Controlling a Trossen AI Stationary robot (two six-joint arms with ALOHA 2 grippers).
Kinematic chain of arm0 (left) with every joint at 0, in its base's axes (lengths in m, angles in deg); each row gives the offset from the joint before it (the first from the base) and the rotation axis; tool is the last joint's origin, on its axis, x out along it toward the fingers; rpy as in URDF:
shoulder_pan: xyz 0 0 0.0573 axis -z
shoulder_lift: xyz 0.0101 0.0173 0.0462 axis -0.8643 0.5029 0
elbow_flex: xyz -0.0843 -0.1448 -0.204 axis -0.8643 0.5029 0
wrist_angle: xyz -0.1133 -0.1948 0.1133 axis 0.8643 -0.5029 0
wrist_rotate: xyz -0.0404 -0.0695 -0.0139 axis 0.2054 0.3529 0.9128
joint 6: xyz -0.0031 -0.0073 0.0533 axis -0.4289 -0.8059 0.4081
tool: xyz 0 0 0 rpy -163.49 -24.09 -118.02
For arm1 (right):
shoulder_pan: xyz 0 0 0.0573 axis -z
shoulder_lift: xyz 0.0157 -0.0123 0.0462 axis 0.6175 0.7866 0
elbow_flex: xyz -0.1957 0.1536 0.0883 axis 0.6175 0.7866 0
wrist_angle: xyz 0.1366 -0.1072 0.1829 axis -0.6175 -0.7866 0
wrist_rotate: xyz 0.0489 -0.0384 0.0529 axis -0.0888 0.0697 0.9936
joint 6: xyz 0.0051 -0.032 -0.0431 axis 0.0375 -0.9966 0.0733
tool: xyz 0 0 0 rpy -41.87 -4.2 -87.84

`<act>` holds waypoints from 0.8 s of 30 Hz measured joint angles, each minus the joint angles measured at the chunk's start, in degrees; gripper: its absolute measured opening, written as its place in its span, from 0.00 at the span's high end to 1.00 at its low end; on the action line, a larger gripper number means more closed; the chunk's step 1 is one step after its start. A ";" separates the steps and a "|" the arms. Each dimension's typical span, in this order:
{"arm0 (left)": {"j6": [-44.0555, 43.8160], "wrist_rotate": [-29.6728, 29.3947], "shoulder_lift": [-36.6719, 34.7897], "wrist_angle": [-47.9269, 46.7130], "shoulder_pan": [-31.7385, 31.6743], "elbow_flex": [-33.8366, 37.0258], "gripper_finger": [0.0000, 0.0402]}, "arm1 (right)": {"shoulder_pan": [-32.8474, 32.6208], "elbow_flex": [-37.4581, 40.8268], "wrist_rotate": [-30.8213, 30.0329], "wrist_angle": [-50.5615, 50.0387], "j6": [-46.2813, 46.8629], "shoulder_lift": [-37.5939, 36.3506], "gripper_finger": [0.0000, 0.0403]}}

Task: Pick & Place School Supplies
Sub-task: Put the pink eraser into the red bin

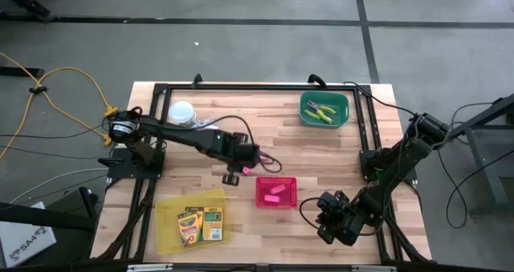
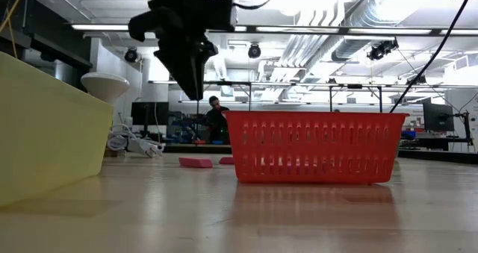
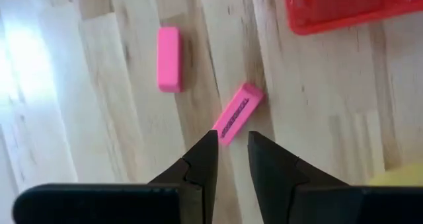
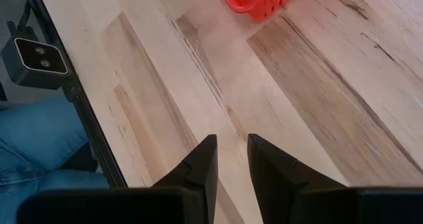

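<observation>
Two pink erasers (image 3: 169, 59) (image 3: 238, 112) lie flat on the wooden table, left of the pink tray (image 1: 287, 201); the low view shows them too (image 2: 196, 162). My left gripper (image 3: 231, 141) hangs above them (image 2: 196, 95), pointing down, open a little, with nothing between its fingers. More erasers (image 1: 275, 189) lie in the pink tray. Two crayon boxes (image 1: 201, 224) lie in the yellow tray (image 1: 169, 232). Green-handled pliers (image 1: 323, 111) lie in the green tray (image 1: 305, 103). My right gripper (image 4: 231, 148) waits near the table's front right (image 1: 325, 228), open and empty.
A white round object (image 1: 182, 111) with a coiled cable stands at the back left. A black frame (image 1: 257, 86) runs along the table's edges. Bare wood lies between the trays. In the low view a person (image 2: 216, 119) sits in the room behind.
</observation>
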 joint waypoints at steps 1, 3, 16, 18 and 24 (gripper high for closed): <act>1.03 1.38 0.00 -0.15 -0.80 0.10 0.81 | 0.00 0.00 0.00 0.05 0.01 0.00 0.82; 3.37 5.43 0.00 -0.40 -2.39 0.20 0.81 | 0.00 0.00 -0.02 0.58 0.30 0.00 0.82; 14.01 13.65 3.46 -1.29 -5.87 1.81 0.80 | 0.00 0.00 -1.58 3.64 0.31 -0.02 0.82; 14.92 13.53 3.69 -0.87 -5.87 1.86 0.80 | 0.00 0.00 -1.73 3.73 0.12 -0.02 0.82; 16.13 13.54 4.99 0.91 -6.09 1.84 0.78 | 0.00 0.00 -1.74 3.83 0.03 -0.02 0.82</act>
